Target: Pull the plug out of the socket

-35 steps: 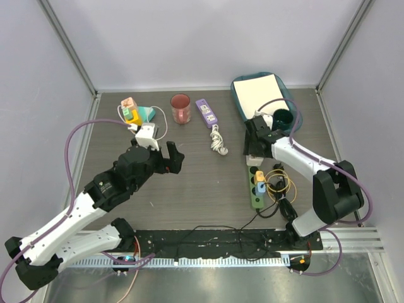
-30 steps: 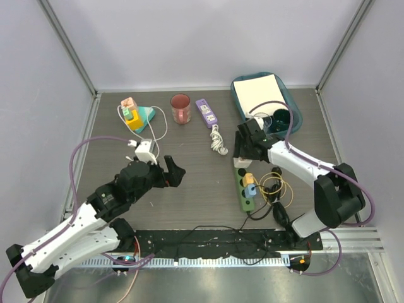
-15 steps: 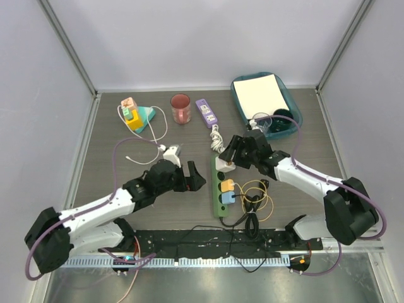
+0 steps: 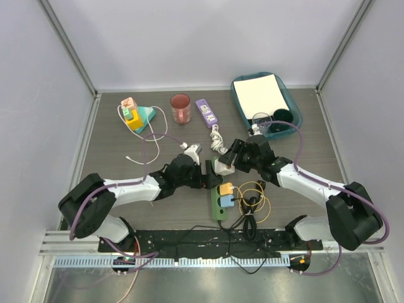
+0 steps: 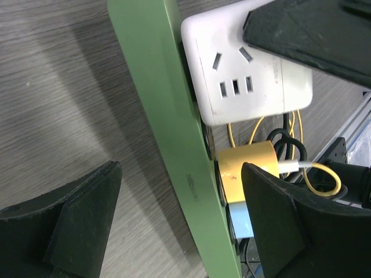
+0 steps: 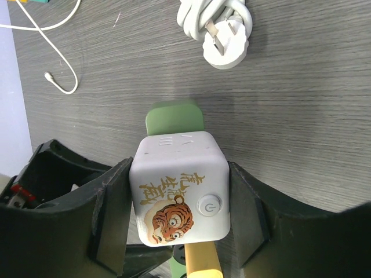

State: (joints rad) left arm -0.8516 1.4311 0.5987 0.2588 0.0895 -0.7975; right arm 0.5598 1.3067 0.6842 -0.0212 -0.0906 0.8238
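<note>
The green socket strip (image 4: 216, 211) lies mid-table, running toward the near edge. It carries a white tiger-print cube adapter (image 4: 222, 168) at its far end, then a yellow cube (image 4: 226, 187), then the pale-blue plug (image 4: 225, 200). My right gripper (image 6: 179, 197) is shut on the white cube (image 6: 174, 174), above the strip's end (image 6: 174, 118). My left gripper (image 5: 174, 214) is open, its jaws on either side of the strip (image 5: 168, 116), level with the white cube, just beyond the yellow one.
A yellow cable coil (image 4: 255, 192) and black cords lie right of the strip. At the back are a purple strip (image 4: 205, 112) with its white cord (image 4: 217, 139), a pink cup (image 4: 180, 108), a teal tray (image 4: 287, 126) and coloured blocks (image 4: 134, 112).
My right gripper has dragged the green strip leftward, holding the white cube. My left arm has swung down and right until its open jaws sit around the strip.
</note>
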